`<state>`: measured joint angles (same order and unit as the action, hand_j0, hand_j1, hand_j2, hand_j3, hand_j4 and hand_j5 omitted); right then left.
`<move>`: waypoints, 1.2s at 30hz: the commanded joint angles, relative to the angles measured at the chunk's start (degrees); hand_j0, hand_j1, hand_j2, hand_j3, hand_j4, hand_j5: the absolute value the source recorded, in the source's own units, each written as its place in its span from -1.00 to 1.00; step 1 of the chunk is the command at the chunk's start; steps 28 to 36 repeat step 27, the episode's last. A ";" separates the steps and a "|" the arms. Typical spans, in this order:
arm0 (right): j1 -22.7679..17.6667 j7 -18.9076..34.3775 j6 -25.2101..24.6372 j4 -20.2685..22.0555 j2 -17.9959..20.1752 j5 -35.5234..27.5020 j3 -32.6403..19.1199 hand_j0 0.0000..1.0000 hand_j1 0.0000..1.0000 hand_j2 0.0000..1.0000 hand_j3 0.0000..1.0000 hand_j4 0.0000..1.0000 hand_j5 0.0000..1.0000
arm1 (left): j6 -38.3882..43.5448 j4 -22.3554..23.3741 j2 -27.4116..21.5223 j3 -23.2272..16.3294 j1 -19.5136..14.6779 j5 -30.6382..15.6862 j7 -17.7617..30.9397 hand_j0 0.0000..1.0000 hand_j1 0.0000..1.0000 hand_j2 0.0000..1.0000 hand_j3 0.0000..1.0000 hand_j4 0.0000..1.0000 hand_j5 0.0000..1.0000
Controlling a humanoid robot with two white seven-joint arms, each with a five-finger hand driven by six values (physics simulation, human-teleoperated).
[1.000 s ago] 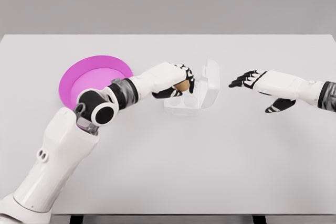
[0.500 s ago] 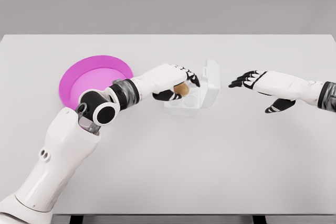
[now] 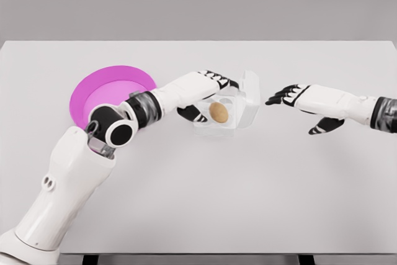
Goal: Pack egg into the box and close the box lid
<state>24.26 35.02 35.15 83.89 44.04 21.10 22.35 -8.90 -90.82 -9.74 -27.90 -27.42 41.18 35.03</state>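
Brown egg (image 3: 218,112), one, in one clear box (image 3: 231,111); lid (image 3: 250,96) raised.

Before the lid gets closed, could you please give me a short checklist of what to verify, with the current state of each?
1. Egg seated in a box cup: ok, it sits in the tray apart from the fingers.
2. Left hand released: ok, fingers spread.
3. Left hand clear of the lid's path: not ok, it hangs over the tray.
4. Lid open and upright: ok.
5. Right hand ready beside the lid: ok, open, not touching.
6. Egg uncracked: cannot tell.
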 commanded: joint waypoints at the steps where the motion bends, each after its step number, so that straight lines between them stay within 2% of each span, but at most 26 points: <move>1: 0.00 -0.02 -0.15 0.31 -0.18 -0.36 0.41 1.00 1.00 1.00 1.00 1.00 1.00 | 0.11 -1.72 -1.07 0.48 0.00 -1.10 -0.03 0.99 0.99 0.99 0.99 0.99 0.99; 4: 0.09 -0.02 -0.15 2.33 -0.71 -0.36 2.08 1.00 1.00 1.00 1.00 1.00 1.00 | 0.11 -5.50 -6.42 2.76 0.26 -7.60 -0.03 0.99 0.99 0.99 0.99 0.99 0.99; 7: 0.09 -0.02 -0.15 2.77 -1.06 -0.36 2.34 1.00 1.00 1.00 1.00 1.00 1.00 | -0.59 -9.02 -14.77 5.31 0.53 -18.76 -0.03 1.00 1.00 1.00 1.00 1.00 1.00; 8: 0.09 -0.02 -0.15 2.77 -1.32 -0.36 2.26 1.00 1.00 1.00 1.00 1.00 1.00 | -5.85 -9.72 -17.32 6.80 0.53 -22.28 -0.03 1.00 1.00 1.00 1.00 1.00 1.00; 10: 0.09 -0.02 -0.15 4.00 -1.50 -0.36 2.34 1.00 1.00 1.00 1.00 1.00 1.00 | -24.73 -9.64 -21.54 11.02 0.88 -30.27 -0.03 1.00 1.00 1.00 1.00 1.00 1.00; 11: 0.09 -0.02 -0.15 4.97 -1.59 -0.36 2.34 1.00 1.00 1.00 1.00 1.00 1.00 | -26.10 -9.46 -25.06 12.17 1.32 -36.43 -0.03 1.00 1.00 1.00 1.00 1.00 1.00; 13: 0.00 -0.02 -0.15 6.03 -2.38 -0.36 2.43 1.00 1.00 1.00 1.00 1.00 1.00 | -26.10 -9.11 -29.89 15.15 4.83 -44.51 -0.03 1.00 1.00 1.00 1.00 1.00 1.00; 15: 0.00 -0.02 -0.15 6.38 -2.73 -0.36 2.52 1.00 1.00 1.00 1.00 1.00 1.00 | -26.10 -8.32 -33.15 20.60 9.75 -50.67 -0.03 1.00 1.00 1.00 1.00 1.00 1.00; 18: 0.00 -0.02 -0.15 6.29 -3.08 -1.15 1.38 1.00 1.00 1.00 1.00 1.00 1.00 | -26.10 -4.54 -33.85 25.44 14.23 -52.96 -0.03 1.00 1.00 1.00 1.00 1.00 1.00; 20: -0.53 -0.02 -0.15 5.94 -3.17 -1.24 -3.63 1.00 1.00 1.00 1.00 1.00 1.00 | -26.10 -2.52 -33.76 29.04 16.61 -52.79 -0.03 1.00 1.00 1.00 1.00 1.00 1.00; 23: -0.53 -0.02 -0.15 4.97 -3.26 -2.29 -4.60 1.00 1.00 1.00 1.00 1.00 1.00 | -26.10 -1.20 -33.76 29.92 16.96 -52.17 -0.03 1.00 1.00 1.00 1.00 1.00 1.00; 25: -0.62 -0.02 -0.15 -0.12 -2.64 -2.73 -6.97 1.00 1.00 1.00 1.00 1.00 1.00 | -26.10 -1.20 -33.76 29.92 17.05 -51.91 -0.03 1.00 1.00 1.00 1.00 1.00 1.00; 26: -0.53 -0.02 -0.15 -0.65 -2.55 -2.73 -6.97 1.00 1.00 1.00 1.00 1.00 1.00 | -26.10 -1.20 -33.76 29.84 17.05 -51.82 -0.03 1.00 1.00 1.00 1.00 1.00 1.00; 27: -0.70 -0.02 -0.15 -0.57 -2.55 -2.73 -6.97 1.00 1.00 1.00 1.00 1.00 1.00 | -26.10 -1.29 -33.76 29.75 17.93 -51.73 -0.03 1.00 1.00 1.00 1.00 1.00 1.00; 36: -0.70 -0.02 -0.15 -0.57 -2.55 -2.73 -6.97 1.00 1.00 1.00 1.00 1.00 1.00 | -26.10 -1.29 -33.76 29.75 17.93 -51.73 -0.03 1.00 1.00 1.00 1.00 1.00 1.00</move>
